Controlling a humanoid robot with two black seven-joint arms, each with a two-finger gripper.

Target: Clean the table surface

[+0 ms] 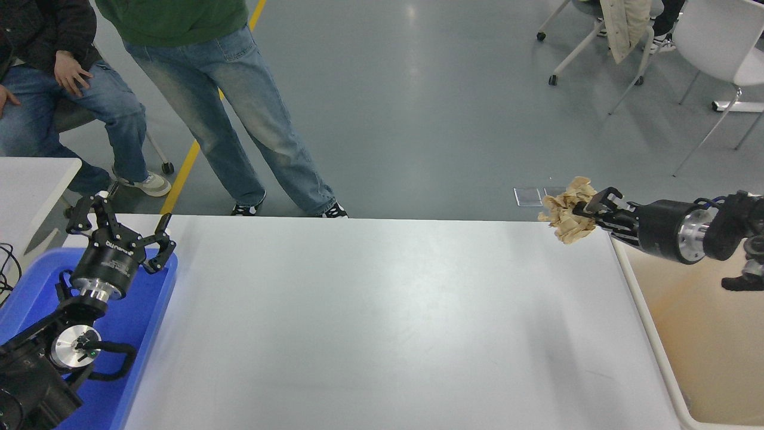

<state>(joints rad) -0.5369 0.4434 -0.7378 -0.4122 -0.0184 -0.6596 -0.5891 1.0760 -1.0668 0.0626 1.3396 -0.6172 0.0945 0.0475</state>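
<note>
So the right gripper (pixel 588 210) has its black fingers clamped on a crumpled wad of tan-brown paper (pixel 568 209), holding it up in the air at the right side of the frame, roughly over the far right corner of the table. The wad isn't touching anything but the fingers. Behind it the right arm's black wrist with a silver ring runs off the right edge, hanging above a big cream-coloured plastic bin (pixel 641 301) that sits right against the table's right end, lower right of the frame. The table surface (pixel 370 322), that wide smooth light grey-white top with rounded corners, fills the whole middle and bottom of the picture. Over at the lower left, the left gripper (pixel 118 230) is parked with its black fingers spread apart, gripping nothing, sitting above a blue plastic tray (pixel 156 298) beside the table's left edge. A corner of a smaller white table (pixel 36 179) pokes in at the left edge. Top left, a person in a green top and faded blue jeans (pixel 239 113) stands at the far side, and another person in dark jacket and jeans (pixel 54 89) sits next to them. White chairs (pixel 713 42) sit upper right on the grey floor.
</note>
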